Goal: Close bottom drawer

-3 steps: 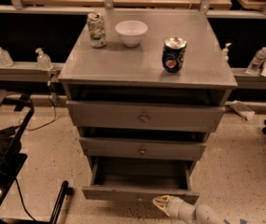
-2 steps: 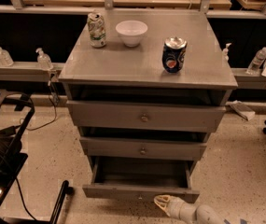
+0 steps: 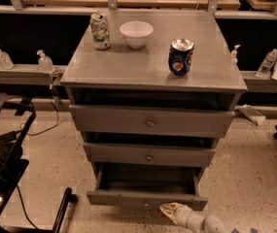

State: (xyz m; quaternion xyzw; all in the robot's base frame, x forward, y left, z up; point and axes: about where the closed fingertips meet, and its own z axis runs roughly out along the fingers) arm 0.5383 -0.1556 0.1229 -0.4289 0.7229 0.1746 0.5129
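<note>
The bottom drawer point(image 3: 145, 198) is the lowest of three grey drawers in the cabinet point(image 3: 152, 72). It stands pulled out, its empty inside showing from above. My gripper point(image 3: 168, 209) comes in from the bottom right, its pale tip right at the drawer's front panel, a little right of centre. The drawer's knob is visible from this angle. The middle drawer point(image 3: 148, 155) and top drawer point(image 3: 150, 122) sit further in.
On the cabinet top stand a green-white can point(image 3: 100, 31), a white bowl point(image 3: 136, 34) and a blue can point(image 3: 181, 57). A black chair or cart point(image 3: 2, 164) stands at the left. Bottles point(image 3: 44, 62) line a ledge behind. Speckled floor lies around.
The gripper has stayed at the drawer's front panel, shifting slightly. The drawer looks about as far open as before.
</note>
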